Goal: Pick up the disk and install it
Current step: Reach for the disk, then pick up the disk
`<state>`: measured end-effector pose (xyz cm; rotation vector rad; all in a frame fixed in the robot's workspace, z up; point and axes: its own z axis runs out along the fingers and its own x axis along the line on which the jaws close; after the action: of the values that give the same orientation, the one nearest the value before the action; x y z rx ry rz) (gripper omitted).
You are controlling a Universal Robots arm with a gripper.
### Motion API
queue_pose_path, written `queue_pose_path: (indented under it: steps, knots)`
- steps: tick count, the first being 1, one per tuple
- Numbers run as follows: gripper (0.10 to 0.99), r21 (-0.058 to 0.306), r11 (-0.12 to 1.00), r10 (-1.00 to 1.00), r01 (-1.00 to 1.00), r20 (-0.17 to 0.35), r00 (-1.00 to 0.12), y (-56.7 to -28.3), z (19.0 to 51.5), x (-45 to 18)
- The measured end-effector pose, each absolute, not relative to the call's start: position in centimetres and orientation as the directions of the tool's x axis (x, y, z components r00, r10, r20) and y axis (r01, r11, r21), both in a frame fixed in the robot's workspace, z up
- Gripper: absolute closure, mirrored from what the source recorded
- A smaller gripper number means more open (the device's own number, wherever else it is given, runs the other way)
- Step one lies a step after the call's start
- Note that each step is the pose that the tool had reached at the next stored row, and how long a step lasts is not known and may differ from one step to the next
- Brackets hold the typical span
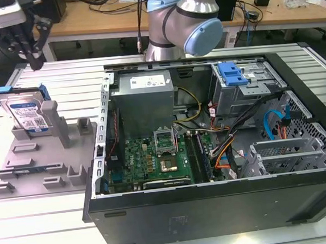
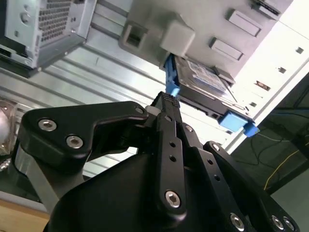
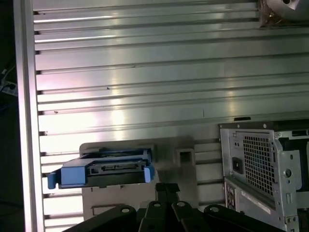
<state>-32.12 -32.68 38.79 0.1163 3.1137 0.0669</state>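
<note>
The disk stands on edge in a grey holder at the exterior view's left, its silver face with the white-and-blue label showing and its blue frame along the edges. My gripper hangs above and a little behind it, clear of it, fingers together with nothing between them. In the second wrist view the black fingers meet at a point just short of the disk. In the first wrist view the disk is seen edge-on, beside the gripper.
An open computer case lies on the slatted metal table, with a grey power supply box, a green motherboard and a drive bay with a blue tab. The arm's base stands behind the case.
</note>
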Motion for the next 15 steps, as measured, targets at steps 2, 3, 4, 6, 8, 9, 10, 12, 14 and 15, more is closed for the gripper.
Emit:
queue_pose_path:
  steps: [2,3,4,6,8,9,10,12,14,15]
  knots:
    - [0.98,0.044,0.996,0.075,0.074,-0.023,-0.997,-32.4,38.7,-33.0]
    - [0.98,0.044,0.996,0.075,0.074,-0.023,-0.997,-32.3,38.7,-33.6]
    - [0.98,0.044,0.996,0.075,0.074,-0.023,-0.997,-32.1,38.7,-34.0]
    - [0.98,0.043,0.996,0.075,0.074,-0.024,-0.997,-32.0,38.7,-34.4]
    - [0.98,0.042,0.996,0.075,0.074,-0.024,-0.997,-32.0,38.7,-34.4]
    - [0.98,0.042,0.996,0.075,0.074,-0.024,-0.997,-32.0,38.7,-34.4]
    - [0.98,0.042,0.996,0.075,0.074,-0.024,-0.997,-32.0,38.7,-34.4]
    - [0.98,0.04,0.996,0.075,0.074,-0.024,-0.997,-32.0,38.7,-34.4]
    - [0.98,0.04,0.996,0.075,0.074,-0.024,-0.997,-32.0,38.7,-34.4]
    - [0.98,0.04,0.996,0.075,0.074,-0.024,-0.997,-32.0,38.7,-34.4]
